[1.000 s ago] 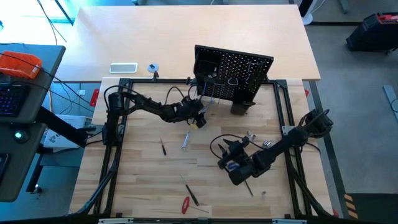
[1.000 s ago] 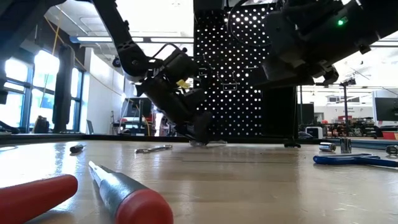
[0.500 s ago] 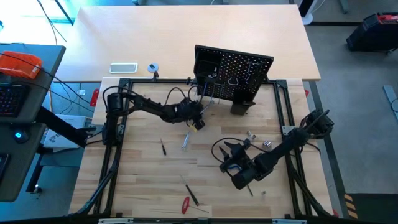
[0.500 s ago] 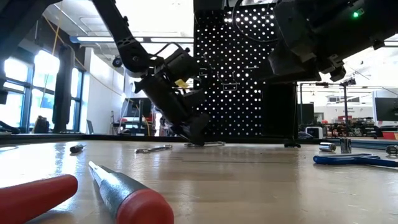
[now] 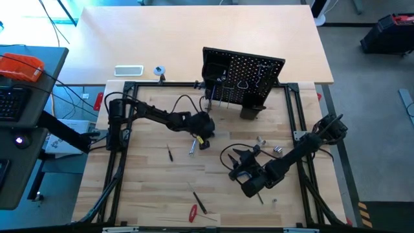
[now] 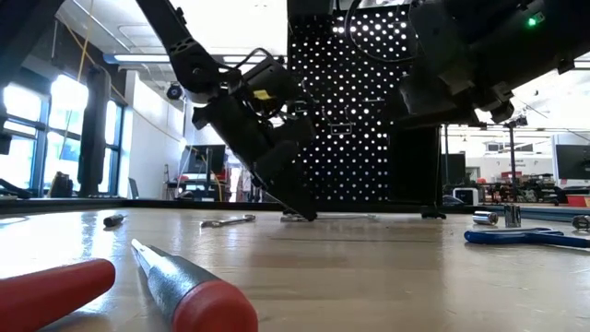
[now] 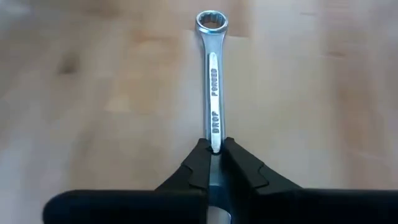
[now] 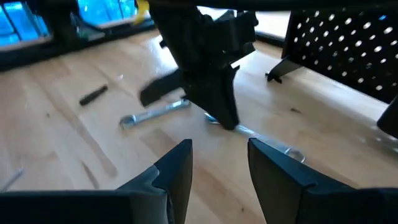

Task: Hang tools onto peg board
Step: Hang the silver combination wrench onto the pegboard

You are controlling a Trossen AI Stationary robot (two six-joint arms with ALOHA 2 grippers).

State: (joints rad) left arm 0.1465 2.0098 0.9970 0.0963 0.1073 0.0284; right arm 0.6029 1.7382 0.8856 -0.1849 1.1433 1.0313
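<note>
The left gripper (image 7: 211,149) is down on the tabletop (image 5: 155,188) just in front of the peg board (image 5: 242,81), its fingers (image 7: 196,168) closed on the shank of a silver wrench (image 7: 212,81) that lies flat on the wood. The grip sits at one end of the shank, so the ring end reaches well out ahead. To do this pickup well, I would lift straight up first and watch for the long free end drooping or swivelling between the fingers; a grip nearer the middle would balance better. The ring end looks the natural part to slip over a wire hook, so keep it leading.

The wrench is slim polished metal with stamped lettering, smooth and likely slippery. The tabletop is pale planked wood. The peg board is a black upright panel dotted with holes.

The right gripper (image 8: 214,165) waits over the near right of the tabletop, fingers apart and empty. A second wrench (image 8: 155,112) lies beyond it
</note>
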